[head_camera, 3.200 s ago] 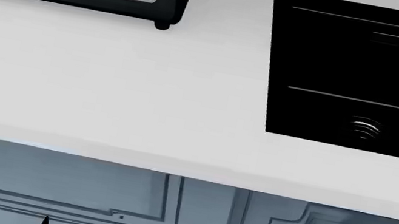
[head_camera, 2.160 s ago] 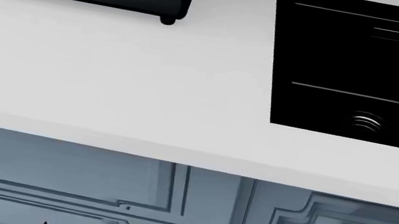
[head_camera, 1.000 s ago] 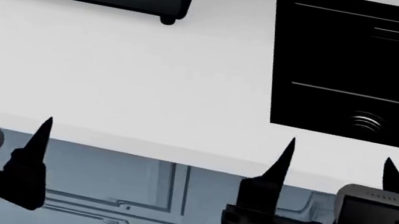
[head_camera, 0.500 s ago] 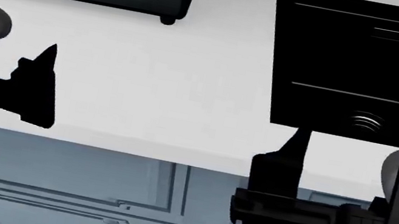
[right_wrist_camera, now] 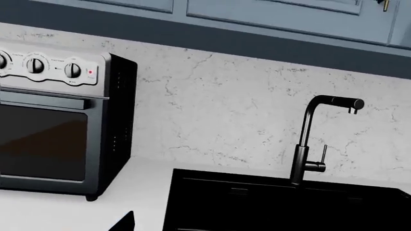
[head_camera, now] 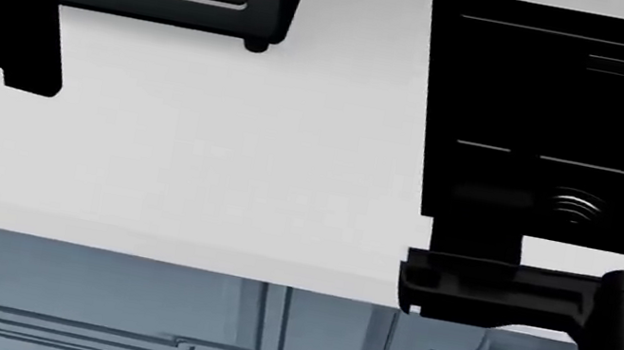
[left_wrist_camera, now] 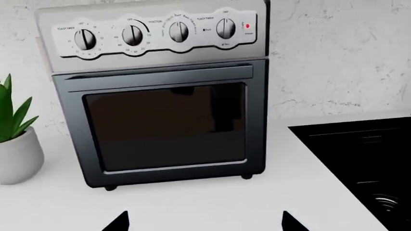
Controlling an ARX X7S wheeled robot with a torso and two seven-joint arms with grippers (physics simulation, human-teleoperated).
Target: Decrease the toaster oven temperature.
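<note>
Oven (left_wrist_camera: pixel 163 103) now faces the left gripper (left_wrist_camera: pixel 204 222), which has risen toward it; knobs (left_wrist_camera: pixel 132 34) untouched. Left fingers (left_wrist_camera: pixel 117 222) released. Right gripper (head_camera: pixel 466 281): can't tell.

light: bright, even, flat simulator render | shadows: faint soft patch under toaster oven (left_wrist_camera: pixel 163 120), ahead of the left jaws | glare: none; oven glass dark, dull | focus: sharp throughout, knob labels too small to read | black sink (right_wrist_camera: pixel 282 202) basin lost in dark
</note>
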